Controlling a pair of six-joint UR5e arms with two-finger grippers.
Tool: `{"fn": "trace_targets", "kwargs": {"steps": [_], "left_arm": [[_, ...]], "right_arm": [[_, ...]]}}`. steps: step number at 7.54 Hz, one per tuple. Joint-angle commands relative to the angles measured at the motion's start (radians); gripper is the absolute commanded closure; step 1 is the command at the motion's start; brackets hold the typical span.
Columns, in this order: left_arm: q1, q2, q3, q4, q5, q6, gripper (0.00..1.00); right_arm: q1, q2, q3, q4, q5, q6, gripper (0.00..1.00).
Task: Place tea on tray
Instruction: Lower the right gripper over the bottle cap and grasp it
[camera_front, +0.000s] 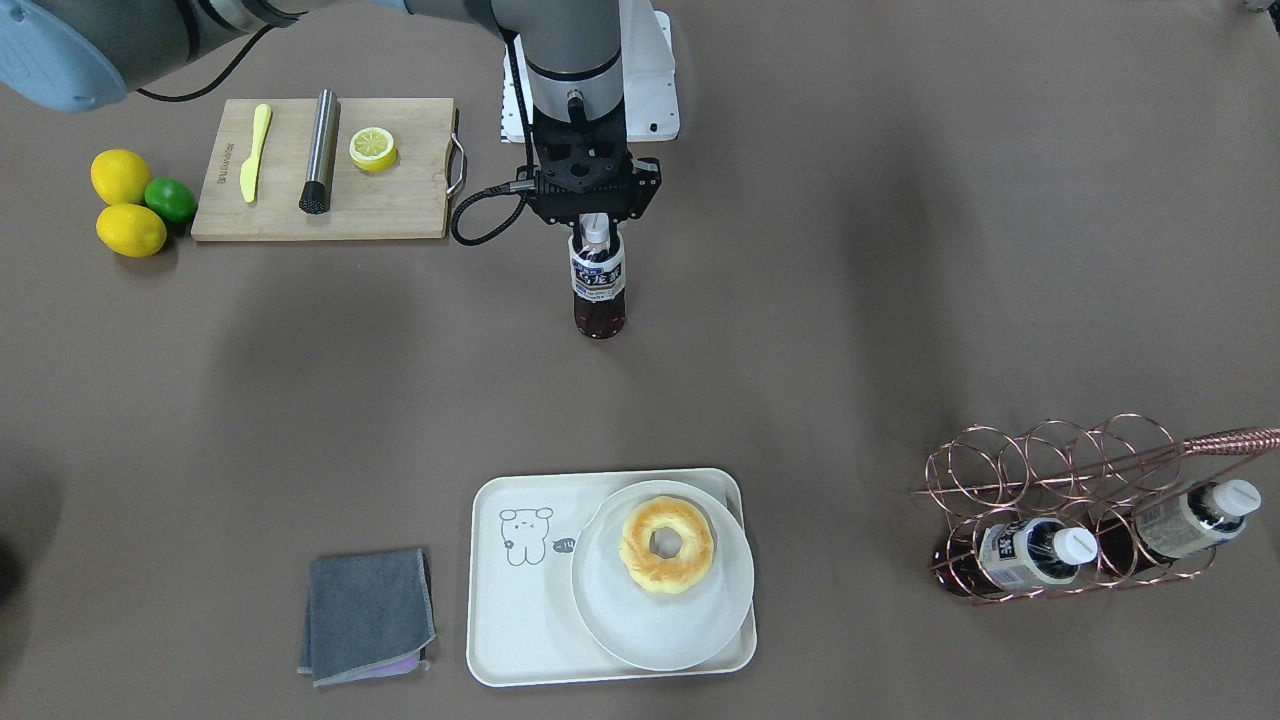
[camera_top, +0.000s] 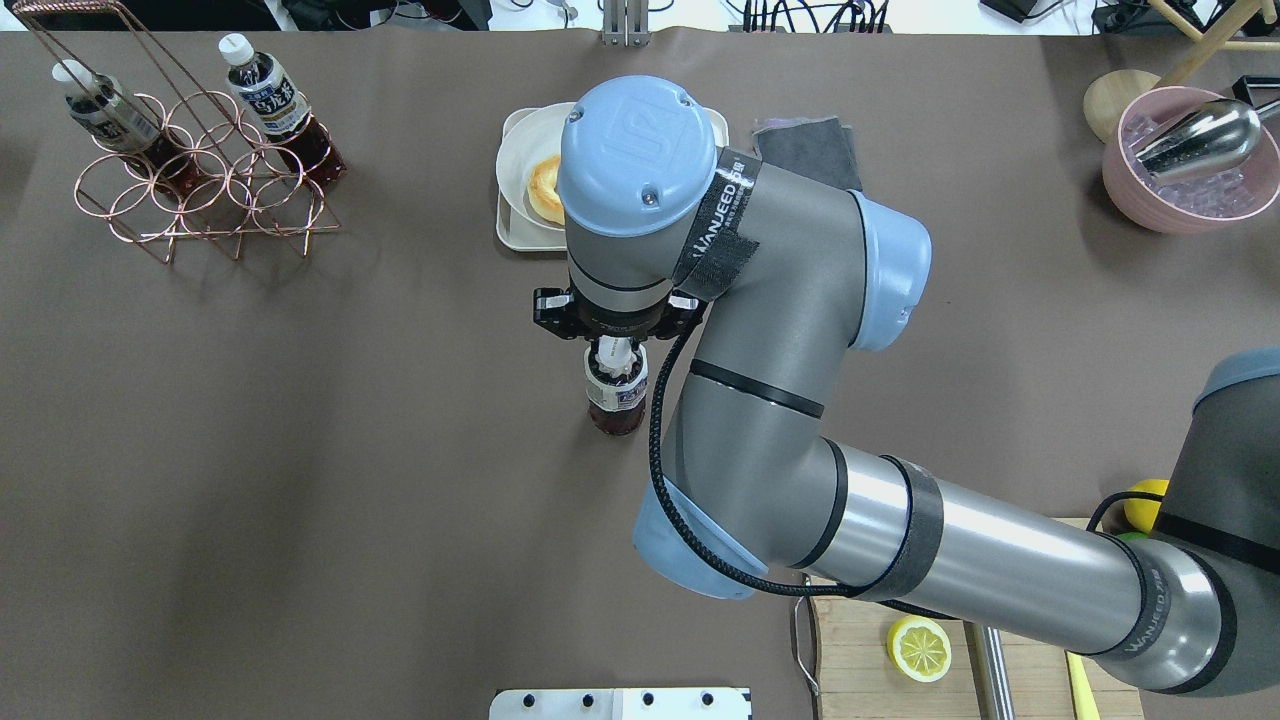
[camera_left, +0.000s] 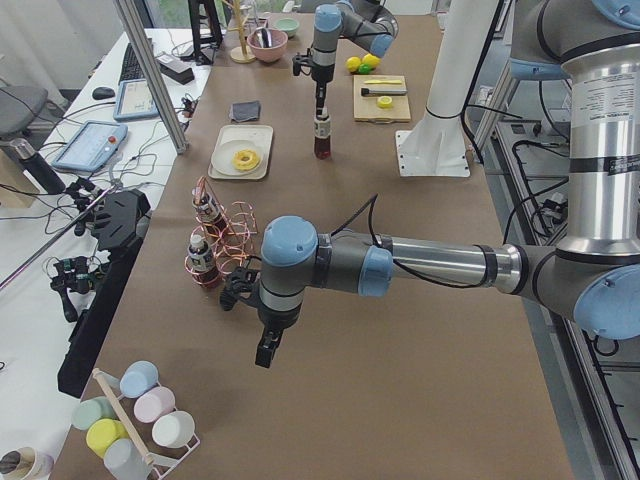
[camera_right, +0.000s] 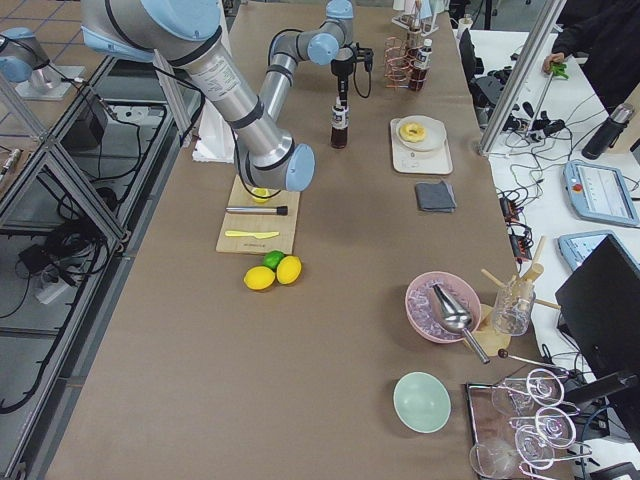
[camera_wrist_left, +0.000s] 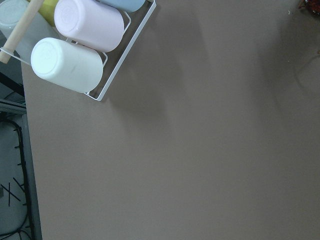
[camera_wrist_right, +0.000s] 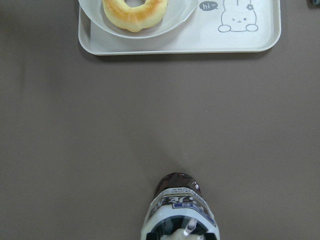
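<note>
Nearest the robot's base, a rectangular light wooden cutting board (camera_front: 400, 200) is seen on the brown table (camera_front: 850, 300), with a half lemon (camera_front: 373, 148) lying on it.

Further out, over the middle of the table, the tea (camera_front: 598, 285) is held upright. It is a small clear plastic bottle of dark reddish-brown liquid with a white screw cap and a navy-and-white label. Its long axis is vertical, with the cap pointed up and the base pointed down at the table. The cap is gripped from above by the closed fingers of the right gripper (camera_front: 596, 236). Whether the base touches the table cannot be told.

The left gripper (camera_left: 268, 352) is seen only in the side view, hung over the table near a copper wire bottle rack (camera_front: 1235, 437). Whether its fingers are open or closed cannot be told.

At the far edge, well apart from the tea, the cream-white rounded-rectangle plastic tray (camera_front: 520, 620) is laid flat. One end is taken up by a round white plate (camera_front: 650, 630) bearing a ring doughnut (camera_front: 667, 546), and the line-drawn bear is shown on the other end. Just beside the tray a folded grey cloth (camera_front: 367, 615) is laid.
</note>
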Motion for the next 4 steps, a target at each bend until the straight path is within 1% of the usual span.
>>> {"fn": "trace_targets", "kwargs": {"steps": [1,2,4], "left_arm": [[0.002,-0.022,0.017,0.001,0.0,0.0,0.02],[0.002,-0.033,0.027,0.001,0.0,0.0,0.02],[0.002,-0.05,0.041,0.001,0.0,0.0,0.02]], "right_arm": [[0.002,0.001,0.005,-0.003,-0.007,0.0,1.0],[0.017,0.004,0.009,-0.003,-0.002,-0.002,1.0],[0.07,0.061,0.0,-0.068,0.012,-0.018,1.0]]}}
